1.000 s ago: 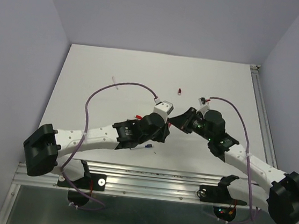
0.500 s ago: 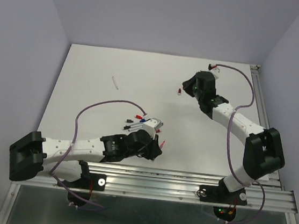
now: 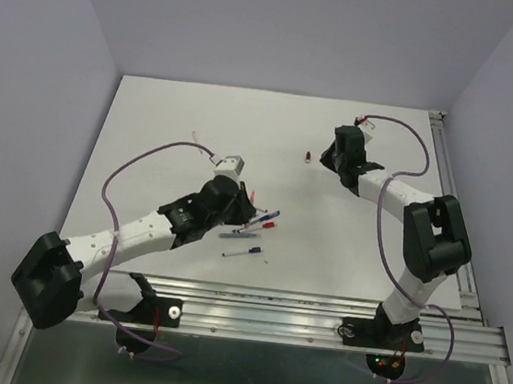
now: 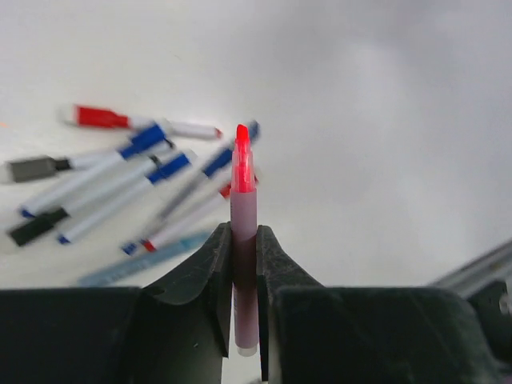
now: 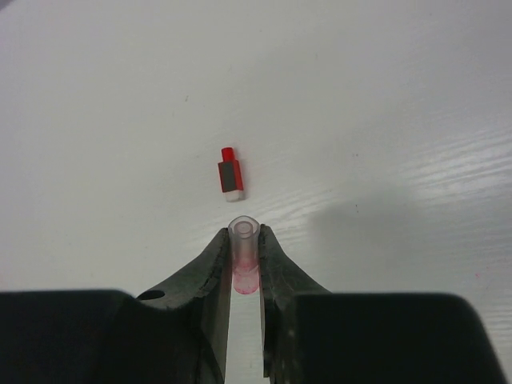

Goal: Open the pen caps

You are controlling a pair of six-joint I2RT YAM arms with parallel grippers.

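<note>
The left gripper (image 4: 243, 237) has its jaws pinched on the barrel of a pink pen (image 4: 243, 200), whose bare red tip points out over the tabletop (image 4: 384, 96). This pen has no cap on. Just beyond it, in the near half of the tabletop around the middle, lies a heap of pens (image 4: 120, 180), crossing and touching one another. Several of them wear fitted caps (image 4: 100, 118) in red, blue or black.

The right gripper (image 5: 243, 245) is a little right of the tabletop's middle, in the far half. Its jaws are pressed on a small clear cap (image 5: 243, 227) with its open mouth facing outward. It looks like the pink pen's cap, though the view is too tight to be sure. A loose red cap (image 5: 230, 174) stands upright on the tabletop just ahead of those fingers, apart from them.

Most of the heap looks yet to be opened.

- **Clear cap:** it is round and light. Let go from any height it could roll off toward the right edge, or land on the loose red cap and knock it away.
- **Pink pen:** its wet tip will mark the tabletop if it is lowered nose-first, and the slim barrel could swivel in so narrow a pinch.
- **Heap of pens:** the pens lie so close that closing on one may drag or trap its neighbours.
</note>
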